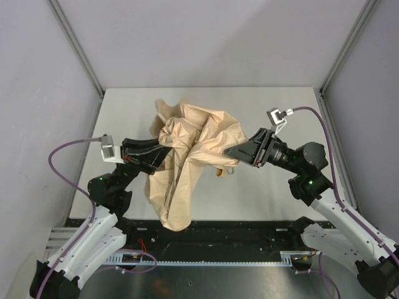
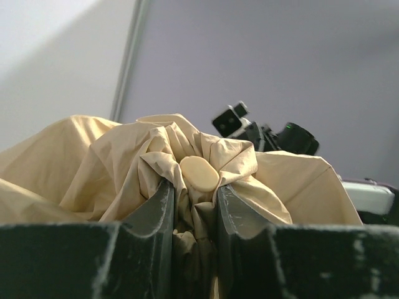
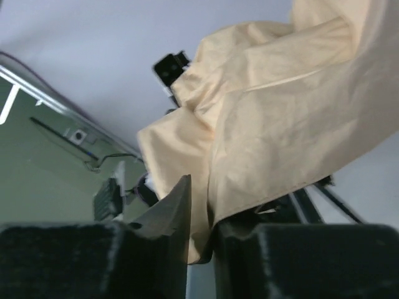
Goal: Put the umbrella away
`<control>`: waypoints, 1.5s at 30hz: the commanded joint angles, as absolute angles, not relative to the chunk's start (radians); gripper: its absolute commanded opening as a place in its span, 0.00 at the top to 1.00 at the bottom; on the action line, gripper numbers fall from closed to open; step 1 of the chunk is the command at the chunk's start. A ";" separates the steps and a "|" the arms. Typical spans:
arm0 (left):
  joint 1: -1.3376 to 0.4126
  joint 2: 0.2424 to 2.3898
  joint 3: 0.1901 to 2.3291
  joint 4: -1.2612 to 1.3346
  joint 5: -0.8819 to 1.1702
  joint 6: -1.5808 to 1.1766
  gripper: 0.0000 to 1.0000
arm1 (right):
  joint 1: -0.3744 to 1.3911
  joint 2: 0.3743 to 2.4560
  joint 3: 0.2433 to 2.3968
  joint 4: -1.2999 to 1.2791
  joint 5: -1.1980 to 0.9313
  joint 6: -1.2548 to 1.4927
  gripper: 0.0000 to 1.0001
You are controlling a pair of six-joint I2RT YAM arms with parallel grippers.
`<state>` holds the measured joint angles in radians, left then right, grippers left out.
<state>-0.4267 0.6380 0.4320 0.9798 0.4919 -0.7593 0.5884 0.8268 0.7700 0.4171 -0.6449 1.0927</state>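
left gripper (image 2: 194,190), foreground of the left wrist view: both fingers (image 2: 163,205) press in on bunched tan fabric of the umbrella (image 2: 112,165), just beneath a pale round cap (image 2: 199,173). right gripper (image 3: 201,208), right wrist view: fingers nearly together, pinching a hanging fold of the same canopy. top view: the umbrella, crumpled and loose, is held between the two grippers over the middle of the white table (image 1: 274,199), its lower fabric trailing toward the near edge; contact with the table cannot be determined.
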 commanded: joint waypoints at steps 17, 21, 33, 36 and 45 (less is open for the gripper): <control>-0.419 0.797 0.453 1.205 0.078 -0.914 1.00 | 1.149 1.250 0.769 0.932 -0.485 0.887 0.87; -0.420 0.783 0.441 1.212 0.093 -0.948 1.00 | 1.141 1.168 0.769 0.789 -0.411 0.767 0.78; -0.436 0.827 0.434 1.292 0.131 -1.071 1.00 | 1.233 1.293 0.839 0.664 -0.201 0.669 0.99; -0.436 0.822 0.419 1.299 0.125 -1.052 1.00 | 1.216 1.304 0.846 0.638 -0.259 0.669 0.90; -0.428 0.798 0.392 1.300 0.130 -0.929 1.00 | 1.229 0.996 0.792 0.451 -0.256 0.625 0.45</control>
<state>-0.4316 0.8253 0.3820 1.2034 0.1379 -0.9951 1.2297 1.1542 0.8055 0.4839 -0.2588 0.6353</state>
